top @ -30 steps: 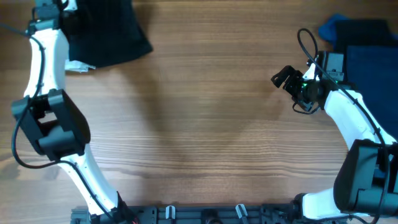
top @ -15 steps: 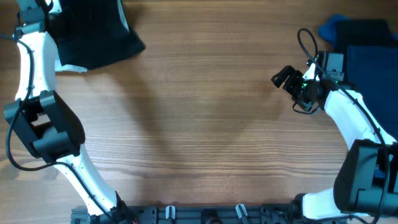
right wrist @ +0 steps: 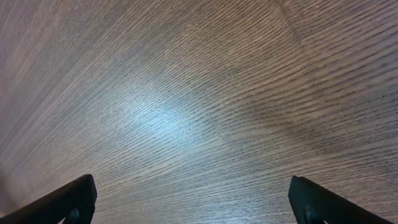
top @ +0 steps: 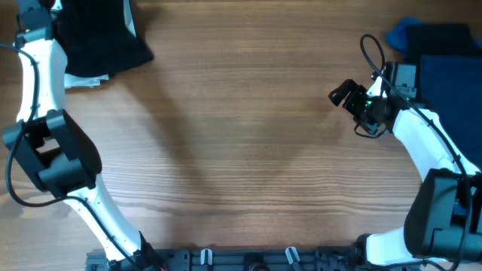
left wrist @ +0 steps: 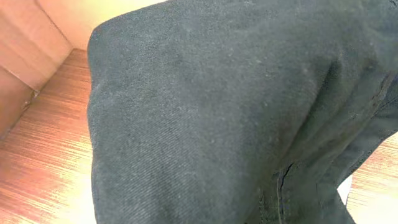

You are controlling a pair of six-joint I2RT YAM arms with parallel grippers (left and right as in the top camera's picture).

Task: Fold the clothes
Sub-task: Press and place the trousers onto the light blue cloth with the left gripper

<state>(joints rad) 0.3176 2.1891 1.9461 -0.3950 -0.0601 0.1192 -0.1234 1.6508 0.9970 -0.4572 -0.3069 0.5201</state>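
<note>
Black garment (top: pixel 102 34), white strip at its edge, bunched at the counter's (top: pixel 248 150) far left corner, seemingly gathered there by the left gripper; cloth filled the left wrist view, those jaws nearly closed, pinching it. Navy and royal-blue garments (top: pixel 452 75) piled at the right edge, partly cut off; right gripper (right wrist: pixel 193 202) idle over bare counter, jaws spread wide

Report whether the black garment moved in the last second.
Yes. The black garment has slid left, its right edge now farther from the navy garment at far right.

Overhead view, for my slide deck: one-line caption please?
Left arm at the black garment; right gripper open above the table, navy clothes beside it.
</note>
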